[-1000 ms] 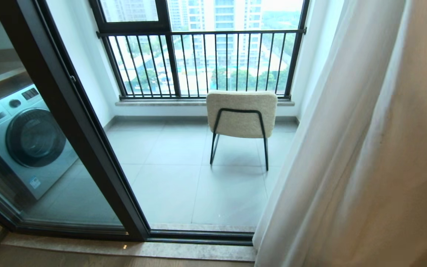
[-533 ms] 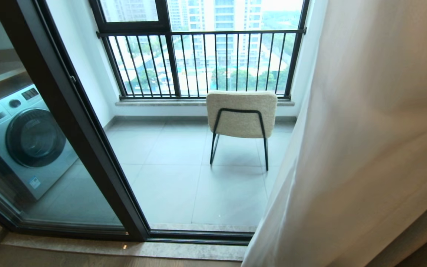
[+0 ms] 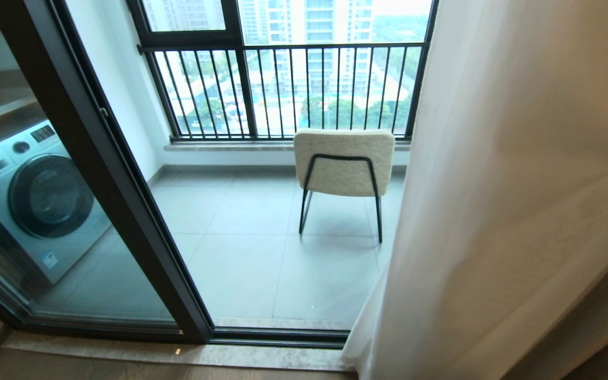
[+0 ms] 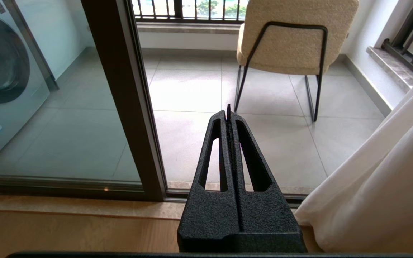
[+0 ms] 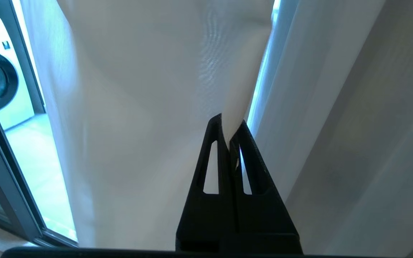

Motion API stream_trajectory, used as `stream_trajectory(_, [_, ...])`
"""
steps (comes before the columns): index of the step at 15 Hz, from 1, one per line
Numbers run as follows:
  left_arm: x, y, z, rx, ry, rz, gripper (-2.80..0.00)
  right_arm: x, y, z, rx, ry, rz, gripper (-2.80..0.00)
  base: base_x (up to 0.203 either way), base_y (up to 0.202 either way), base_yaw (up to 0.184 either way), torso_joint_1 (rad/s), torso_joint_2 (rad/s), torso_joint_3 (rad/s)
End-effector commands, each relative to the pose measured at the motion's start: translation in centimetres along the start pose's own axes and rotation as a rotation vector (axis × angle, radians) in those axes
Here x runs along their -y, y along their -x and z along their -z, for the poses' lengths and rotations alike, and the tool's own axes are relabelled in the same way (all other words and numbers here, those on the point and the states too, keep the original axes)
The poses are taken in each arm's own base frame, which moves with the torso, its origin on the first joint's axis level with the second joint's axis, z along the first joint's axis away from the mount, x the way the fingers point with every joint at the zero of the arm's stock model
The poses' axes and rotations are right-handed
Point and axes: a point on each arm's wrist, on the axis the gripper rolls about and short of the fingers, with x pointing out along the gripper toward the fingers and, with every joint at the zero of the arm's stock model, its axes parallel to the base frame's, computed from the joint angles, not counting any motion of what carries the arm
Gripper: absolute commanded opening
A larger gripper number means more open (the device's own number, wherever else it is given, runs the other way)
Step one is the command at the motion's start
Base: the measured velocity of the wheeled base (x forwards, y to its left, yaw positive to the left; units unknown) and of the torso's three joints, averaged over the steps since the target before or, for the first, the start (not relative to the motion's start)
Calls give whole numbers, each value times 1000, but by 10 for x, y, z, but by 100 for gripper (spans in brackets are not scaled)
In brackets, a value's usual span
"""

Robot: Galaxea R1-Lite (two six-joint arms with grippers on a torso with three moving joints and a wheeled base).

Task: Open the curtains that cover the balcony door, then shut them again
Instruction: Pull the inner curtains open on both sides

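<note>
Right gripper point(image 5: 231, 141) clamped on fold of sheer white see-through curtain point(image 3: 499, 200). Curtain edge carried leftward since a second ago; right end of black barred railing point(image 3: 283, 47) now veiled, beige boucle chair point(image 3: 343, 161) nearly met. Black-framed glass balcony door point(image 3: 98, 174) unmoved at left. Left gripper point(image 4: 228, 118) pressed shut, empty, above wooden floor point(image 4: 66, 233).

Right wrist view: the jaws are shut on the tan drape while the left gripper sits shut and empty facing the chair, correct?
Not the tan drape. The right wrist view shows the right gripper shut on a pinched fold of the sheer white curtain. The rest holds: the left gripper is shut, empty, facing the chair.
</note>
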Motion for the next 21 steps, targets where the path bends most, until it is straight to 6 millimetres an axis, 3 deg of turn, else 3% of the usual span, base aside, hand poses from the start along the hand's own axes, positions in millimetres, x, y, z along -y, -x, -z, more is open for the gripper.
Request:
stream_trajectory(1, [0, 0, 0, 1, 0, 0, -280, 7, -10, 12, -12, -8, -20, -280, 0, 0, 0, 0, 0, 0])
stream_trajectory(10, [0, 0, 0, 1, 0, 0, -280, 9, -29, 28, 28, 12, -85, -280, 0, 0, 0, 0, 0, 0])
stream_trajectory(11, [0, 0, 0, 1, 0, 0, -280, 9, -29, 28, 27, 10, -85, 0, 0, 0, 0, 0, 0, 0])
stream_trajectory(17, [0, 0, 0, 1, 0, 0, -280, 3, -23, 28, 25, 10, -82, 0, 0, 0, 0, 0, 0, 0])
stream_trajectory(21, [0, 0, 0, 1, 0, 0, -280, -12, -7, 23, 27, 7, -82, 0, 0, 0, 0, 0, 0, 0])
